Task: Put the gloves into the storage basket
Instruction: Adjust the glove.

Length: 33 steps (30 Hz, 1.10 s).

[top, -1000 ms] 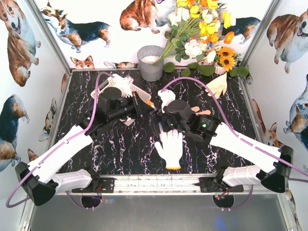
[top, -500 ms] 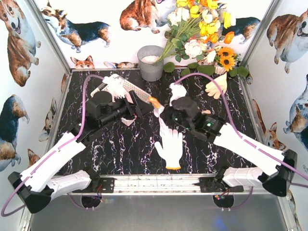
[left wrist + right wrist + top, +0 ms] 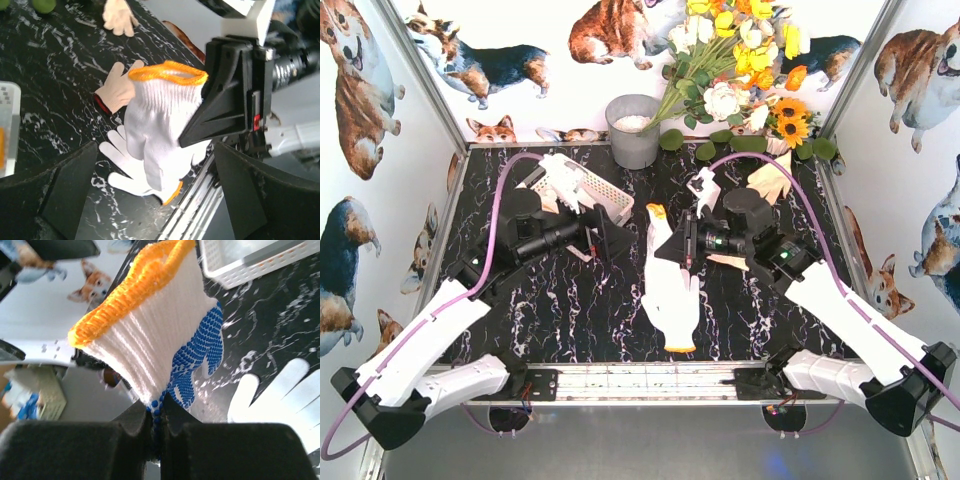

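From above, the white knit glove with orange cuff and blue grip dots (image 3: 659,233) hangs just beside the white lattice plastic storage basket (image 3: 605,195); carry it well over that rim before you release. In the left wrist view, the left jaws stand spread wide, empty. In the right wrist view, the right jaws are pressed together, pinching the glove.

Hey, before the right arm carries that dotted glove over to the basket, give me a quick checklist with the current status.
1. Right gripper shut on the blue-dotted glove: ok.
2. Left gripper open, holding nothing: ok.
3. Held glove hanging clear of the white glove on the table: cannot tell.
4. Way to the storage basket free: not ok, the left gripper stands between.
5. Room in the basket: cannot tell, partly hidden.
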### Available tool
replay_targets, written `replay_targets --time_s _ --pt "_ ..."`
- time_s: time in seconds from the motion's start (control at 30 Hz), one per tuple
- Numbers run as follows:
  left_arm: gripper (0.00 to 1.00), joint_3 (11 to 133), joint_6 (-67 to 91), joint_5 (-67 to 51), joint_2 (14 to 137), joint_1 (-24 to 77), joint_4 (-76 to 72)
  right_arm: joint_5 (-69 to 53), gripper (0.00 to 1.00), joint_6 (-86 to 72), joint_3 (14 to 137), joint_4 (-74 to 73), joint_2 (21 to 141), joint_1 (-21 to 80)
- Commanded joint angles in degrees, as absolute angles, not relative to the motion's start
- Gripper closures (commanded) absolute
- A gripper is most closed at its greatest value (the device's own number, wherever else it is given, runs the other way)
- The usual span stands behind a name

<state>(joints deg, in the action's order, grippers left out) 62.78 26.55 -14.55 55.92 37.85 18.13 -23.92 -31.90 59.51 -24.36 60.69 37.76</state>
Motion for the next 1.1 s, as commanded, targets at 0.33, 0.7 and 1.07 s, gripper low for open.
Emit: replay_targets --time_s 0.33,0.7,1.07 --pt "0.00 70.34 9.84 -39.37 62.75 37.16 23.84 -51.70 1.00 -24.37 65.49 -36.46 58.88 36.47" --pt "0.05 67.42 17.27 -51.11 67.56 37.75 13.17 -57.84 1.00 -24.20 64.95 -34.64 59.74 36.48" --pt "0.73 66.45 15.07 -48.11 66.71 37.71 17.62 -45.57 1.00 -18.94 66.08 -43.96 60.34 36.47"
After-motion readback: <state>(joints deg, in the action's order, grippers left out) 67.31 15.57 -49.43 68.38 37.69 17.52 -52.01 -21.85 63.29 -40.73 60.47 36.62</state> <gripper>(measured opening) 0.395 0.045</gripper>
